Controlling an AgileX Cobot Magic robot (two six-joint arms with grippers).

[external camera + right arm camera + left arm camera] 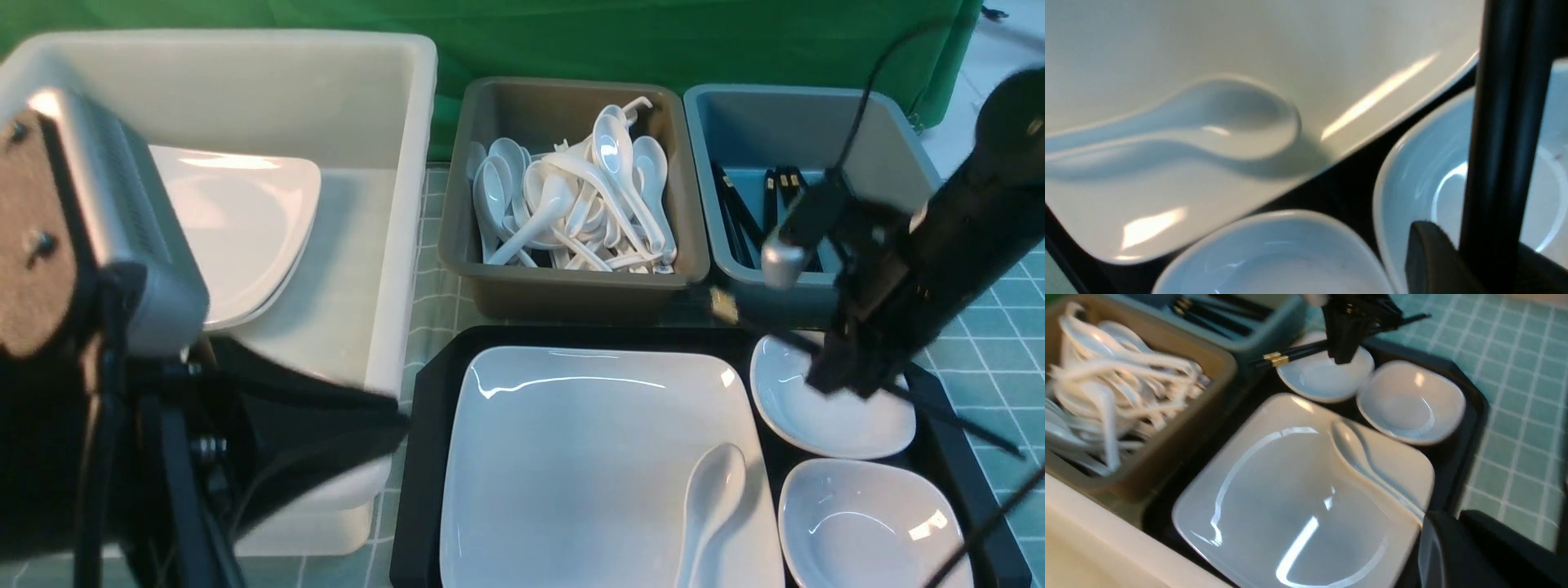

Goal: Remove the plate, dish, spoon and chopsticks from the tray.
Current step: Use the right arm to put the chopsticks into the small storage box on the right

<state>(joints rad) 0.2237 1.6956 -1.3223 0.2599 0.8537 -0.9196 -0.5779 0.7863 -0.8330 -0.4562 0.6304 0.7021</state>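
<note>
The black tray [420, 457] carries the large white plate [571, 457], with the white spoon [710, 498] lying on the plate's right side. Two small white dishes [857, 429] [865, 523] sit on the tray's right. My right gripper [841, 380] is shut on the black chopsticks [963, 420] and holds them above the far dish, gold bands pointing left. In the right wrist view the chopsticks [1506, 122] run between its fingers [1429, 253]. My left gripper [384, 425] hangs by the white tub, left of the tray, shut and empty in its wrist view [1457, 522].
A large white tub [392, 245] at the left holds a white plate [245, 220]. Behind the tray stand a brown-grey bin [563, 302] full of white spoons and a blue-grey bin [784, 131] with black chopsticks. A green tiled cloth covers the table.
</note>
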